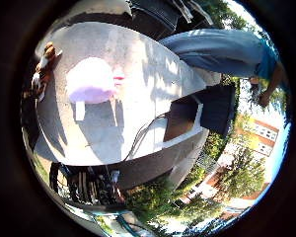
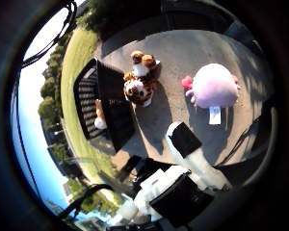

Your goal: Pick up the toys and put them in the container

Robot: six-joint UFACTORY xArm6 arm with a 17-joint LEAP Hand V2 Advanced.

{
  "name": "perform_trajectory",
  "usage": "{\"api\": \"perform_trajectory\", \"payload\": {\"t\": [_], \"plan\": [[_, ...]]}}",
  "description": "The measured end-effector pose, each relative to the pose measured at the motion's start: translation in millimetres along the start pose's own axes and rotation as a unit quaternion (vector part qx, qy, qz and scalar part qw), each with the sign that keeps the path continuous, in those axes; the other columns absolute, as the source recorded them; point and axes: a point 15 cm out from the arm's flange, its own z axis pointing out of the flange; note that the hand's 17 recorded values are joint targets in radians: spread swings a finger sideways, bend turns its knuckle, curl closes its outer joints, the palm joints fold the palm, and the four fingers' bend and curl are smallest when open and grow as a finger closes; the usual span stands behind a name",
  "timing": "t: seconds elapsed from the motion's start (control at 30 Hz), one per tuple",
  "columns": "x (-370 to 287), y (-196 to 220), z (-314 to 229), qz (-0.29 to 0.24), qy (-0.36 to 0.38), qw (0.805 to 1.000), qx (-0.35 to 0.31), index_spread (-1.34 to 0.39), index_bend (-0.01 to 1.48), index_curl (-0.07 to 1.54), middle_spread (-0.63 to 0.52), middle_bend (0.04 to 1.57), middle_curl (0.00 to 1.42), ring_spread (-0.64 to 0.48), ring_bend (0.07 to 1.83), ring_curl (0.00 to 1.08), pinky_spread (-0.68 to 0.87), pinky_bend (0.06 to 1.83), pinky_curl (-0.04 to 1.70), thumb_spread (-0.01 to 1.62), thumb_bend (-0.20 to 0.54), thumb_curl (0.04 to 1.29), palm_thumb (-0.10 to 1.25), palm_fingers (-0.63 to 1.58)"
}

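A tiger plush toy sits upright on the grey table. A pink and white plush toy lies beside it on the table, a short way off. A black slatted container stands at the table's edge next to the tiger, with a small pale thing in it. My right hand is above the table, well away from both toys, with a black fingertip reaching out and nothing in it. The little finger side view shows the pink toy and the tiger from further off.
A dark box-like thing stands at the table's edge on the side away from the tiger. A person in jeans stands beside the table. Grass, trees and a building lie around.
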Motion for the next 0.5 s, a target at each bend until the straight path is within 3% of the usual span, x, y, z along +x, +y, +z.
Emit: {"api": "perform_trajectory", "payload": {"t": [0.37,0.5], "plan": [[11.3,-13.5,100.7,-0.030,0.035,0.999,0.003,-0.08,0.17,0.25,0.06,0.19,0.33,0.27,0.42,0.32,0.39,0.41,0.29,1.13,-0.032,0.32,0.44,0.21],[7.9,-13.0,105.2,-0.040,0.044,0.998,-0.004,-0.05,0.14,0.23,0.02,0.30,0.37,0.27,0.64,0.36,0.43,0.50,0.28,1.12,-0.017,0.33,0.48,0.69]]}}
